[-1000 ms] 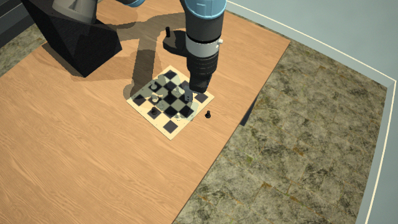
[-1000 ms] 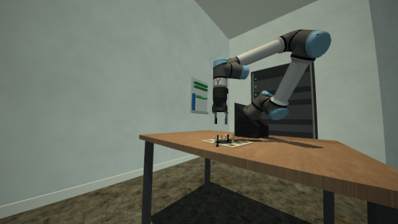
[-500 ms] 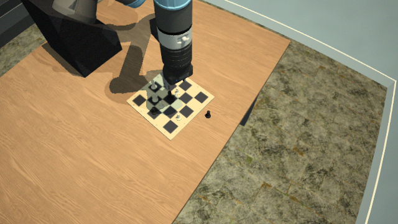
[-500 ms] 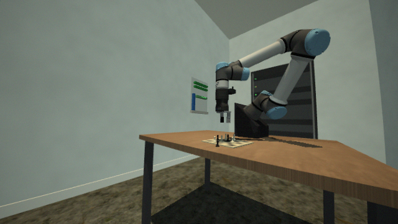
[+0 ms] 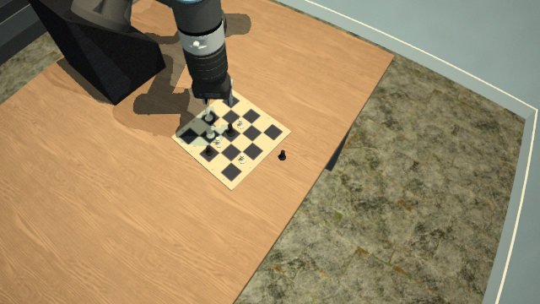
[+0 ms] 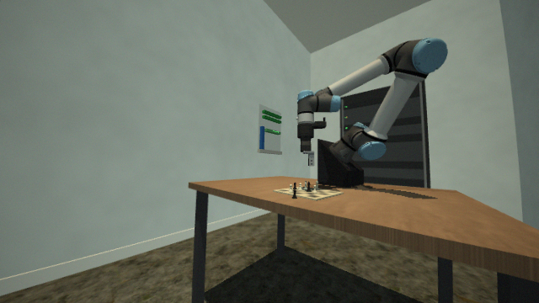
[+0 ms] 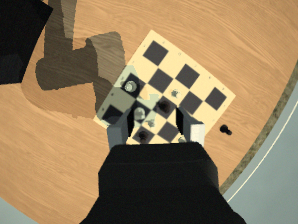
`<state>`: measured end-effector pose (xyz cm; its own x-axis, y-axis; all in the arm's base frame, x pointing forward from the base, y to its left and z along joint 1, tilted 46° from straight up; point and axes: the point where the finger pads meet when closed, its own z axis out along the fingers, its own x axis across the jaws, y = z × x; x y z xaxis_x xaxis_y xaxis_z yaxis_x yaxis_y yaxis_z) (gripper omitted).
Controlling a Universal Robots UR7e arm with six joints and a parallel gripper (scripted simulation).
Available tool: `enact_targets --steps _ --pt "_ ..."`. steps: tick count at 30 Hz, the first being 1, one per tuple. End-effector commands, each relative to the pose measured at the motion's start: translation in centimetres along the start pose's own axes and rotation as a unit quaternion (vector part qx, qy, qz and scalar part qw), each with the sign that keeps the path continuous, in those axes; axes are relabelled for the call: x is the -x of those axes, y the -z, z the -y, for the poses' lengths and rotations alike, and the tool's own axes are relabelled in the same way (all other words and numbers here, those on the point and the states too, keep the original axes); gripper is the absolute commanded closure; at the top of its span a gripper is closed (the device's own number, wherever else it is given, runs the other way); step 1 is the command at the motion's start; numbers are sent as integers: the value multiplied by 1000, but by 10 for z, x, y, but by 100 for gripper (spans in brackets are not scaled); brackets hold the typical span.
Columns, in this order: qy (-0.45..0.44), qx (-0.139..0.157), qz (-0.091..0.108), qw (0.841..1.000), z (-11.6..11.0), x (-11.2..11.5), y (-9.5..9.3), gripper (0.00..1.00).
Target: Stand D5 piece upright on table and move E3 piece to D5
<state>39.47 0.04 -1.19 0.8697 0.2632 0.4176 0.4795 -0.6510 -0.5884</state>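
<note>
Gripper (image 5: 218, 102) (image 6: 311, 159) (image 7: 154, 116) wide open, nothing held. Black piece (image 5: 282, 155) (image 6: 294, 194) (image 7: 226, 130) stands at wrist view's right, outside the fingers.

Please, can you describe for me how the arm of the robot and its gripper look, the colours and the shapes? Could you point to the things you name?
The arm (image 6: 398, 102) has light grey, rounded tubes, dark grey joints and blue round caps. Near the wrist there is a pale grey ring. The gripper (image 5: 218, 102) (image 6: 311, 165) (image 7: 154, 116) has a black body and two straight grey fingers, with dark inner faces. I see no loose cable.
</note>
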Motion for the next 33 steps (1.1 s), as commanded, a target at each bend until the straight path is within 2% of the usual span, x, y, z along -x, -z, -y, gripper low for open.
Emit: enact_targets --steps 1,9,11,21,26,33 --pt "-128 9 1 992 10 15 -1 0" --pt "-267 6 -1 964 22 30 -4 0" --pt "-267 6 -1 964 22 30 -4 0" --pt "-361 3 -2 933 29 41 -8 0" --pt "-379 2 -2 926 31 43 -9 0" --pt "-383 2 -2 924 31 43 -9 0"
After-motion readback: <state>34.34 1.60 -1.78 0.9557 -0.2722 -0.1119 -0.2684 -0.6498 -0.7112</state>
